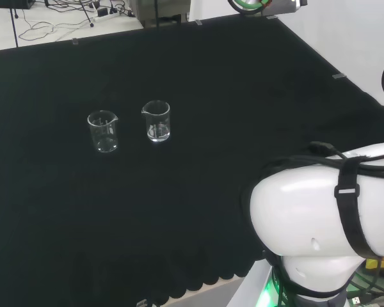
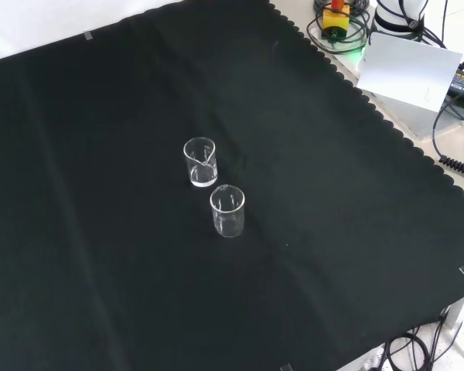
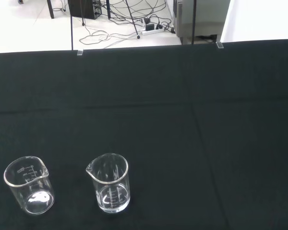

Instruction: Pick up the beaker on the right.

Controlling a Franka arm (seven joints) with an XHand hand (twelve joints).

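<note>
Two small clear glass beakers stand upright and apart on the black cloth, one with a little clear liquid in the bottom, the other empty. In the head view, the right-hand beaker (image 1: 157, 121) has its spout toward the left, and the other beaker (image 1: 103, 132) stands to its left. In the front view they sit near the middle of the cloth, the first beaker (image 2: 200, 161) farther off and the second beaker (image 2: 227, 210) nearer. The wrist view looks at them from a distance, with one beaker (image 3: 110, 183) beside the other beaker (image 3: 29, 184). Nothing touches either one.
The arm's big white link (image 1: 326, 217) fills the lower right of the head view, well away from the beakers. A white box (image 2: 408, 73) and cables lie beyond the cloth's scalloped edge (image 2: 387, 124). Open black cloth surrounds both beakers.
</note>
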